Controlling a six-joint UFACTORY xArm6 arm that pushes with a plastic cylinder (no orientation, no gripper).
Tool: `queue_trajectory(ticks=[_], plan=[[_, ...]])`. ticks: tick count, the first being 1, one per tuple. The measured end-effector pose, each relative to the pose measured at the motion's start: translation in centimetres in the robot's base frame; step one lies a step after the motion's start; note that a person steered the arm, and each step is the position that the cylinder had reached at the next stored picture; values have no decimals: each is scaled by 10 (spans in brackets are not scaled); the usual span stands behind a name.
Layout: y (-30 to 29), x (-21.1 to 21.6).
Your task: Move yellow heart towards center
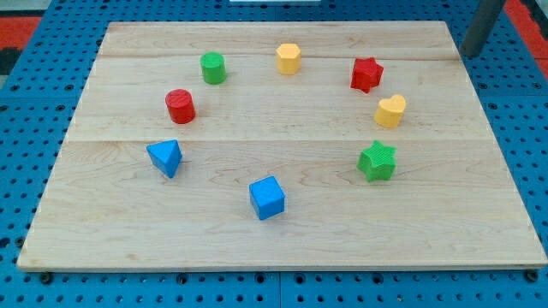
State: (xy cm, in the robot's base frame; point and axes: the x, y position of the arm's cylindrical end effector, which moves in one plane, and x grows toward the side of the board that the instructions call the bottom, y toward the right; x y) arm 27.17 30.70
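The yellow heart (pixel 390 111) lies on the wooden board (pixel 282 231) at the view's right, between the red star (pixel 366 74) above it and the green star (pixel 378 161) below it. My rod comes in at the view's top right corner, and its tip (pixel 470 55) rests near the board's top right edge, well up and to the right of the yellow heart and apart from every block.
A yellow hexagon (pixel 288 58) and a green cylinder (pixel 213 68) lie near the top. A red cylinder (pixel 181 106) and a blue triangle (pixel 165 157) lie at the left. A blue cube (pixel 267 198) lies at the bottom middle. Blue pegboard surrounds the board.
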Motion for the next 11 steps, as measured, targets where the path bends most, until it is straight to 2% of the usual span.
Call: queue_trajectory(ticks=[3,5,6,9,10,11], plan=[[0,2],[3,49],[-31,55],[-151,133],[-224,142],[-261,143]])
